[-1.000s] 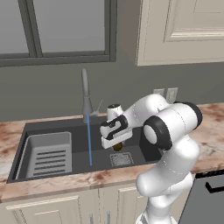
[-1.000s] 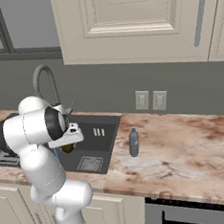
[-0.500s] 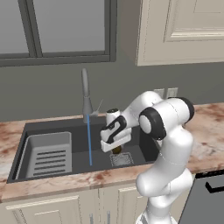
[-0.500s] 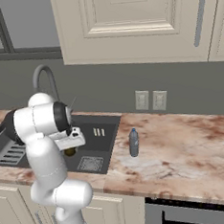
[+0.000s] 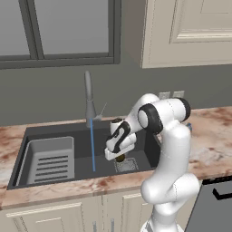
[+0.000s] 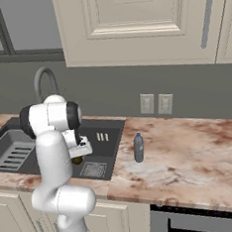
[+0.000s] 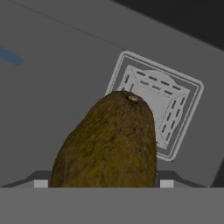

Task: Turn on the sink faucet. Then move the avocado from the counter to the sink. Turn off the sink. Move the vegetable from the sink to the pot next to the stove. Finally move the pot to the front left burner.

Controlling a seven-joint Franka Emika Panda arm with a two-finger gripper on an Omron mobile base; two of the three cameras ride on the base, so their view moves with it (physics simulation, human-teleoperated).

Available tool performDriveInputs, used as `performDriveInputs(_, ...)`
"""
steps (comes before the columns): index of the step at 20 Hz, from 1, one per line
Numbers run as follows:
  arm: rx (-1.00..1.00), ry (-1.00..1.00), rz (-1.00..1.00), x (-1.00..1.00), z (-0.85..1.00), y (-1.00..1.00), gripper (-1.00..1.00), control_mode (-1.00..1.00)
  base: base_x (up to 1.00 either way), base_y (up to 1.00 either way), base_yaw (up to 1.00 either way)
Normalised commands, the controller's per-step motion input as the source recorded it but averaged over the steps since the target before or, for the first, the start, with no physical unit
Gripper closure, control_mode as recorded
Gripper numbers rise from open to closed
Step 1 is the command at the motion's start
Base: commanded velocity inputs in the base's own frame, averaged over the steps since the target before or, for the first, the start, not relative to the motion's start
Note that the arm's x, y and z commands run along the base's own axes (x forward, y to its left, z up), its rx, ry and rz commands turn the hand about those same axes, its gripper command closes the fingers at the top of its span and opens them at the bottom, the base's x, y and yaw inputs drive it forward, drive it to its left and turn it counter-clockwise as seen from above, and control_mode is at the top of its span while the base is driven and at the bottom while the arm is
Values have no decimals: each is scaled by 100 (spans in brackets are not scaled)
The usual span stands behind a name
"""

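My gripper (image 5: 118,151) hangs low inside the sink (image 5: 63,134), shut on the avocado (image 5: 120,158), a dark brownish-olive fruit. In the hand view the avocado (image 7: 109,144) sits between my two fingertips (image 7: 40,183) and hides part of the square drain (image 7: 162,107) just below it. From the right base view the gripper (image 6: 79,152) and the avocado (image 6: 77,160) are above the basin floor beside the drain (image 6: 95,169). The sink faucet (image 5: 89,97) runs, and a thin blue stream (image 5: 92,145) falls left of my hand. The pot is out of view.
A light grey slotted tray (image 5: 50,158) fills the sink's left part. A small blue-grey bottle (image 6: 138,147) stands on the marbled counter (image 6: 191,151) right of the sink. The grey dishwasher front (image 6: 197,223) shows at the lower right. Wall outlets (image 6: 157,104) sit behind the counter.
The hand has sunk lower into the basin with the avocado still in it, while the arm's elbow swung round. The water keeps running.
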Motion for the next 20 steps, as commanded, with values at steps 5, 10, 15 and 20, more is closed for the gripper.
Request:
performDriveInputs(5, 0, -4, 0, 37, -32, -10, 100, -100, 0, 0, 0)
performDriveInputs(10, 0, -1, 0, 38, -30, -3, 100, -100, 0, 0, 0)
performDriveInputs(15, 0, 0, 0, 38, -25, 0, 100, -100, 0, 0, 0)
performDriveInputs(20, 0, 0, 0, 40, -24, 0, 100, -100, 0, 0, 0)
